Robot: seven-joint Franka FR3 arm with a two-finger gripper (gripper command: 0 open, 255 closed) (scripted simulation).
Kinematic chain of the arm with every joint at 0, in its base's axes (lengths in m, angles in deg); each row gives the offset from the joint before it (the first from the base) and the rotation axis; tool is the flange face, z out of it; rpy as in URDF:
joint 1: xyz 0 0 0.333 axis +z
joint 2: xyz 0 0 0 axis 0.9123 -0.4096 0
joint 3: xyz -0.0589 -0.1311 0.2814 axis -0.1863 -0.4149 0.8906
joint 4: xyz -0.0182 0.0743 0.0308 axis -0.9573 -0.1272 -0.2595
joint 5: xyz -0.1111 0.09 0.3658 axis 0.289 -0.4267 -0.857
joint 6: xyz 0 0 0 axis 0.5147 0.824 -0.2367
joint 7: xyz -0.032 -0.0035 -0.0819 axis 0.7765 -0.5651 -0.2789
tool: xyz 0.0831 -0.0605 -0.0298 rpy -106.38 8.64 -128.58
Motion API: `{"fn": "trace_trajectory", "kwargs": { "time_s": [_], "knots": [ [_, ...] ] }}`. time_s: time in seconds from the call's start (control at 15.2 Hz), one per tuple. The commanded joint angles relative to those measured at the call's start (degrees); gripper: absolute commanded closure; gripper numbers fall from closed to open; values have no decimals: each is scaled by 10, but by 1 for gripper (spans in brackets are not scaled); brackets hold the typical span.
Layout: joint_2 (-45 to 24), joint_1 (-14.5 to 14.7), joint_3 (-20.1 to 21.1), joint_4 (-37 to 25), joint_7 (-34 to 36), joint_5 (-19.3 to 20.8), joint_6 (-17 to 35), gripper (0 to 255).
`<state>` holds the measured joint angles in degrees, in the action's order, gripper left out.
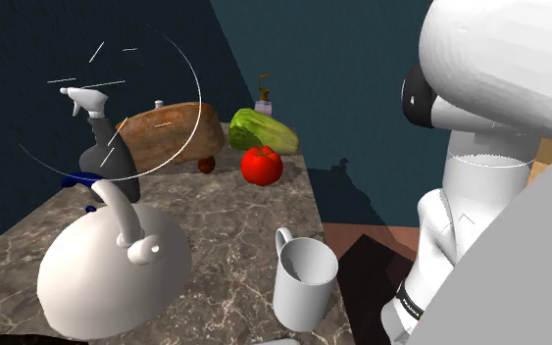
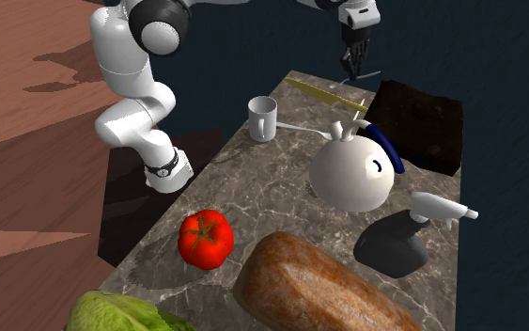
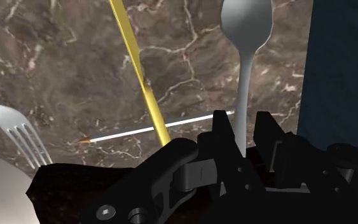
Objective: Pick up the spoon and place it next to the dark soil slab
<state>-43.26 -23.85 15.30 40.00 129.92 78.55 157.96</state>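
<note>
While the all-black two-finger gripper (image 2: 350,66) hangs at upper centre-right of the 2nd ext. view, over the far end of the brown, white-veined marble-look countertop (image 2: 253,179), its tips sit near the upper-left corner of the dark brown, rough soil slab (image 2: 422,122). In the wrist view, the fingers (image 3: 222,127) are drawn close together, pinching the thin handle of the light grey spoon (image 3: 246,25). The handle runs straight out from betw. them, w/ the oval bowl beyond the tips, over the counter and close to its edge by a dark blue area. A long yellow knife (image 3: 136,70) lies beside the spoon, not touching it. A thin white stick (image 3: 126,132) crosses the knife & reaches the spoon handle. A grey fork (image 3: 18,130) lies well apart, on the knife's other side. A round white kettle (image 2: 351,174) & a white mug (image 2: 262,118) stand mid-frame in the 2nd ext. view, below the gripper.
</note>
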Motion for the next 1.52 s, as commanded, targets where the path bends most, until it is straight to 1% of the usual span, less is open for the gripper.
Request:
{"fn": "trace_trajectory", "kwargs": {
  "time_s": [0.0,0.66,1.19,1.25,1.45],
  "knots": [
    [1,-2,-1,17,3,1,16,255],
    [-11,-4,-10,82,24,21,87,255],
    [-11,-4,-9,82,24,21,87,255],
    [-11,-5,-9,83,24,21,88,0],
    [-11,-4,-9,82,24,21,87,0]
  ]
}}
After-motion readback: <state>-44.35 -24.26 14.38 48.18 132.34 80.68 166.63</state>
